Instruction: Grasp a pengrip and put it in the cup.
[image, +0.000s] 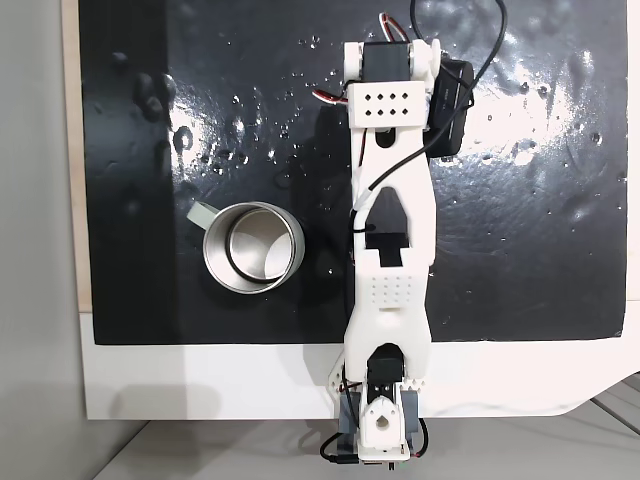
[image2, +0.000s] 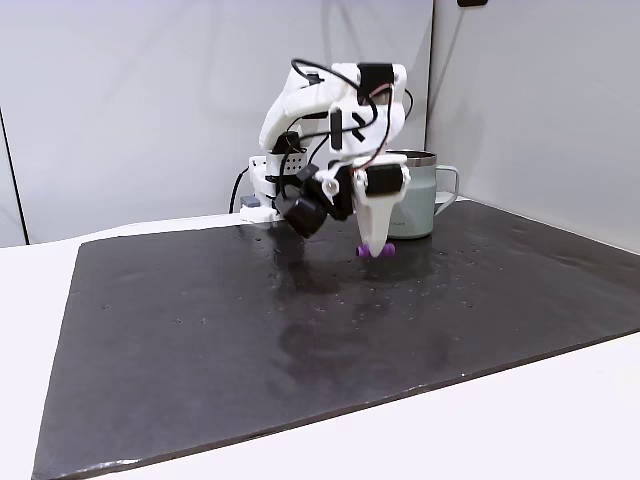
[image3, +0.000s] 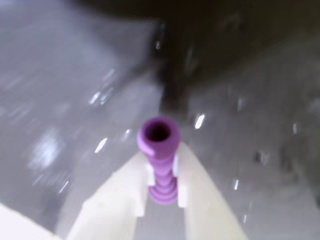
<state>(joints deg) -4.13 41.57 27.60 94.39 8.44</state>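
Purple and ribbed, the small tube-shaped pengrip (image3: 159, 160) sits clamped between the two pale fingers (image3: 117, 200) of the gripper (image2: 374, 248), its open end jutting past the tips just over the black mat (image2: 250, 320) on the tabletop. The grasp looks done; carrying it to the silvery metal cup (image: 252, 247) and releasing remain. The wrist view shows the grip closely, while the overhead fixed view shows the cup's pale, empty inside beside the arm (image: 392, 230).
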